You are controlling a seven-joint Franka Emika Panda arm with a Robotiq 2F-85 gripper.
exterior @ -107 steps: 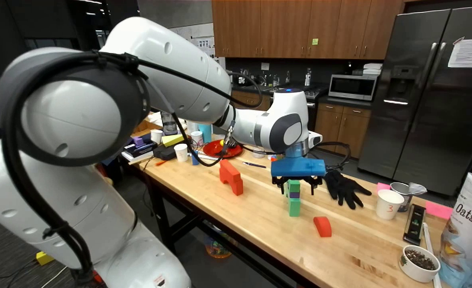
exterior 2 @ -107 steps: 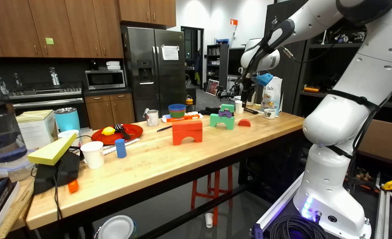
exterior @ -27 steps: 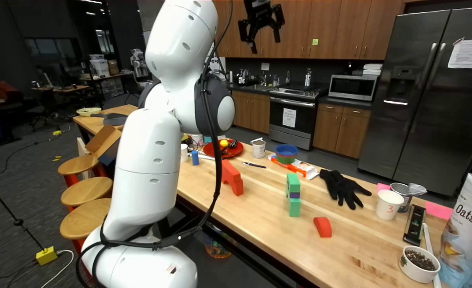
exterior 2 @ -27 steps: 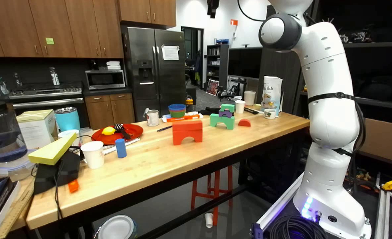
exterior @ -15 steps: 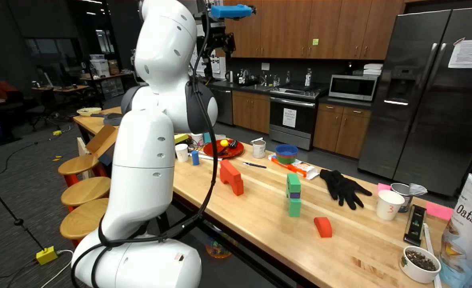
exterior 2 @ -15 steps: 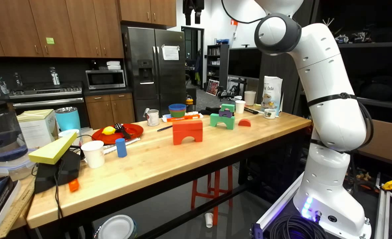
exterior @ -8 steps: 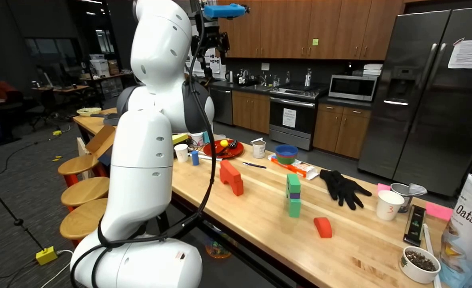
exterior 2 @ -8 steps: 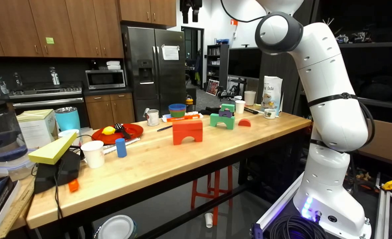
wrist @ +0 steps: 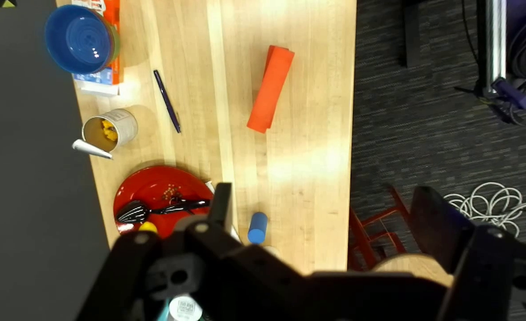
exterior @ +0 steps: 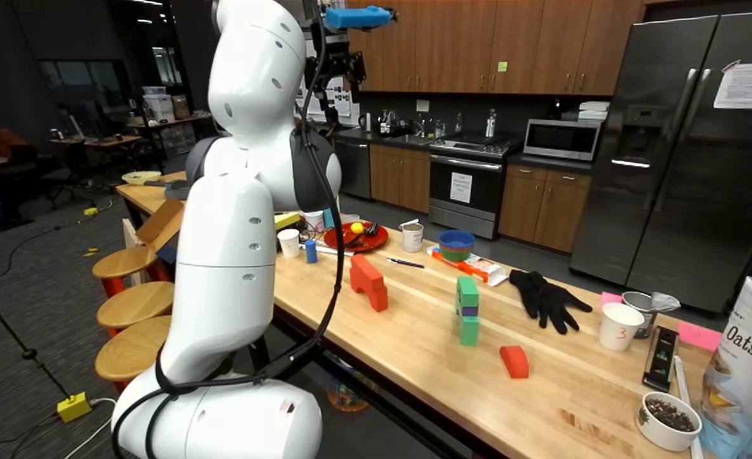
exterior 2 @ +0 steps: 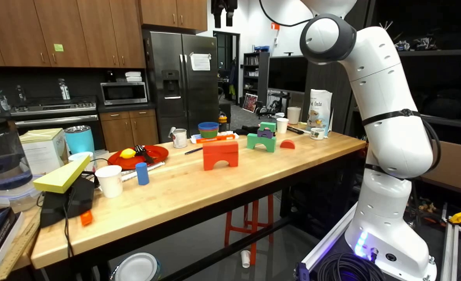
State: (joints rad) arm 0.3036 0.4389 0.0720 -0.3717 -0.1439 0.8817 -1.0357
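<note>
My gripper (wrist: 323, 196) is open and empty, high above the wooden table (wrist: 307, 191); it also shows at the top in both exterior views (exterior: 341, 83) (exterior 2: 223, 19). Nothing touches its fingers. In the wrist view a blue cylinder (wrist: 257, 228) and a red plate (wrist: 151, 183) lie far below, near the left finger. A red arch block (wrist: 271, 89), seemingly with a red slab on top, stands on the table (exterior 2: 220, 154). A stack of green arch (exterior 2: 267, 145), purple arch (exterior 2: 265, 133) and green block (exterior 2: 267, 125) stands farther along. A red half-round block (exterior: 514, 362) lies beside it.
The plate bears a lemon (exterior 2: 127, 153) and black utensils. A can (exterior: 412, 237), stacked bowls (exterior: 456, 245), a black glove (exterior: 547, 302), a cup (exterior: 619, 326) and an oats bag (exterior: 742, 363) stand or lie along the table. Stools (exterior: 130, 344) stand beside it.
Since about seven seconds ago my gripper has risen from low near the cup and green stack to high above the table, toward the plate end. Over the last half second nothing moves. The blocks stay put.
</note>
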